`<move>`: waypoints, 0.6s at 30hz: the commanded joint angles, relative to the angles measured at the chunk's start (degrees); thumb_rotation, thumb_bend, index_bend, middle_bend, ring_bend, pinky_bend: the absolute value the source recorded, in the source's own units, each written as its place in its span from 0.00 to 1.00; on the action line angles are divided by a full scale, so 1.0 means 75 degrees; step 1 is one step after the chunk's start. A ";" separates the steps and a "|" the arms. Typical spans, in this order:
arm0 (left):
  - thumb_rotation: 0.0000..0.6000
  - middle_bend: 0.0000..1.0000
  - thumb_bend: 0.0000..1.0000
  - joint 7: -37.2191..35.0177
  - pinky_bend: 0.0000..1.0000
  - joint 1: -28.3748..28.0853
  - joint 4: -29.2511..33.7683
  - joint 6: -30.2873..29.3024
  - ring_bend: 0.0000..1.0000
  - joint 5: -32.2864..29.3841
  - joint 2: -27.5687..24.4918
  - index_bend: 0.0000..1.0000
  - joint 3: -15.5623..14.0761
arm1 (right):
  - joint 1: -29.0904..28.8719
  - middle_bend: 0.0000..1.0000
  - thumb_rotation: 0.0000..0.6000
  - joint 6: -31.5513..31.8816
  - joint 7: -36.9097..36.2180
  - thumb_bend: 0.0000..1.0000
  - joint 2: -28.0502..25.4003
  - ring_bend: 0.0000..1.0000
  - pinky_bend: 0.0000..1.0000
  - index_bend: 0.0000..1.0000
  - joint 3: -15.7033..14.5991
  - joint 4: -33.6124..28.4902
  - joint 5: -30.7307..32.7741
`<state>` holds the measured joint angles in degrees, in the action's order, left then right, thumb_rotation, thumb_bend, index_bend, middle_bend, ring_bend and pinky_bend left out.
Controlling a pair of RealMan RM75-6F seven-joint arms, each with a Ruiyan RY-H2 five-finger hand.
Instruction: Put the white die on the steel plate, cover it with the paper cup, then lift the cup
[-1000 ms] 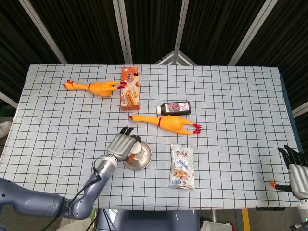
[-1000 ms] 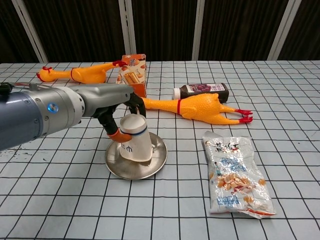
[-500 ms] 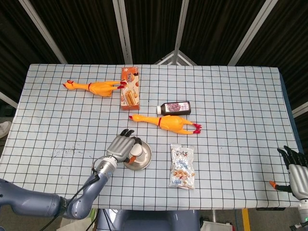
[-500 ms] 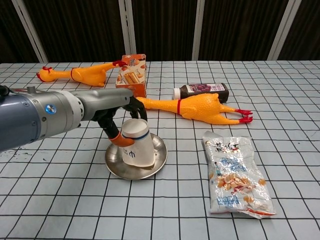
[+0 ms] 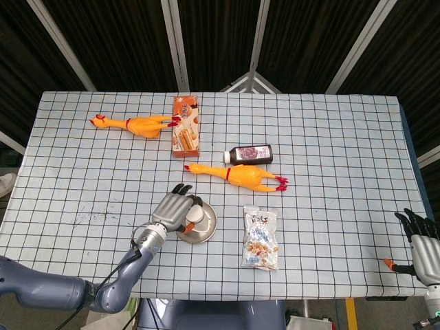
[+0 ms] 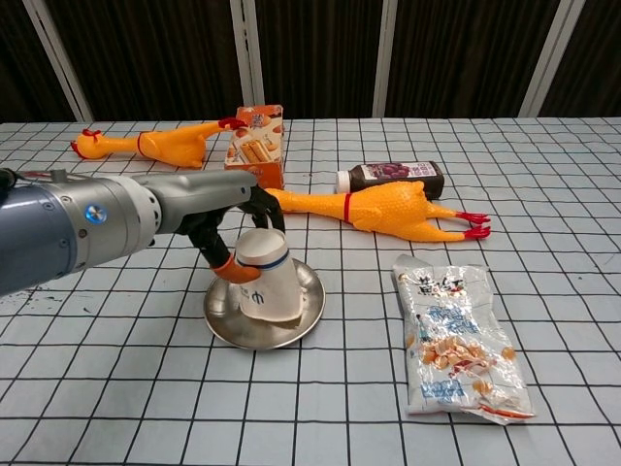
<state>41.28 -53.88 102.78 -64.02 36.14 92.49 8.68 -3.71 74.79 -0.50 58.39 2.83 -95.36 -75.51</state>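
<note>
An upside-down white paper cup (image 6: 266, 279) with a blue band stands on the round steel plate (image 6: 309, 317), slightly tilted. My left hand (image 6: 229, 230) grips the cup from behind and from the left, fingers wrapped around its upper part. From above, the left hand (image 5: 173, 209) covers part of the cup (image 5: 197, 216) and part of the plate (image 5: 207, 228). The white die is hidden in both views. My right hand (image 5: 419, 240) hangs open at the table's front right corner, holding nothing.
A snack bag (image 6: 456, 338) lies right of the plate. A rubber chicken (image 6: 383, 210) and a dark bottle (image 6: 393, 176) lie behind it. A biscuit box (image 6: 257, 144) and a second rubber chicken (image 6: 150, 143) sit at the back left.
The left hand has barely moved. The right hand has barely moved.
</note>
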 commanded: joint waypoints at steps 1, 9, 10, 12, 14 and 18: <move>1.00 0.34 0.46 0.0239 0.00 -0.0035 0.0086 -0.0167 0.07 -0.0179 0.0045 0.45 -0.0041 | -0.0004 0.05 1.00 -0.0013 0.0005 0.12 -0.0003 0.05 0.00 0.13 -0.0003 0.0000 0.0006; 1.00 0.35 0.46 -0.0091 0.00 -0.0102 0.0124 0.0233 0.07 -0.0571 -0.0233 0.46 0.0117 | 0.0000 0.05 1.00 -0.0014 0.0040 0.12 -0.0004 0.05 0.00 0.13 -0.0006 -0.0021 0.0032; 1.00 0.34 0.46 -0.0032 0.00 -0.0107 0.0094 0.0148 0.07 -0.0511 -0.0199 0.46 0.0076 | -0.0004 0.05 1.00 -0.0022 0.0043 0.12 -0.0003 0.05 0.00 0.13 -0.0005 -0.0020 0.0037; 1.00 0.34 0.46 -0.0034 0.00 -0.0095 0.0085 0.0065 0.07 -0.0436 -0.0118 0.46 0.0036 | -0.0015 0.05 1.00 -0.0045 0.0056 0.12 0.0005 0.05 0.00 0.13 -0.0005 -0.0013 0.0048; 1.00 0.35 0.46 -0.0197 0.00 -0.0063 0.0118 0.0125 0.07 -0.0365 -0.0076 0.46 0.0058 | -0.0020 0.05 1.00 -0.0063 0.0072 0.12 0.0004 0.05 0.00 0.13 -0.0009 -0.0025 0.0062; 1.00 0.34 0.46 -0.0485 0.00 -0.0067 0.0306 0.0502 0.07 -0.0695 -0.0173 0.45 0.0150 | -0.0017 0.05 1.00 -0.0052 0.0089 0.12 0.0011 0.05 0.00 0.13 -0.0005 -0.0036 0.0074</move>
<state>38.93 -54.30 104.35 -62.09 32.14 91.51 9.53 -3.84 74.40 0.18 58.48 2.80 -95.63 -74.95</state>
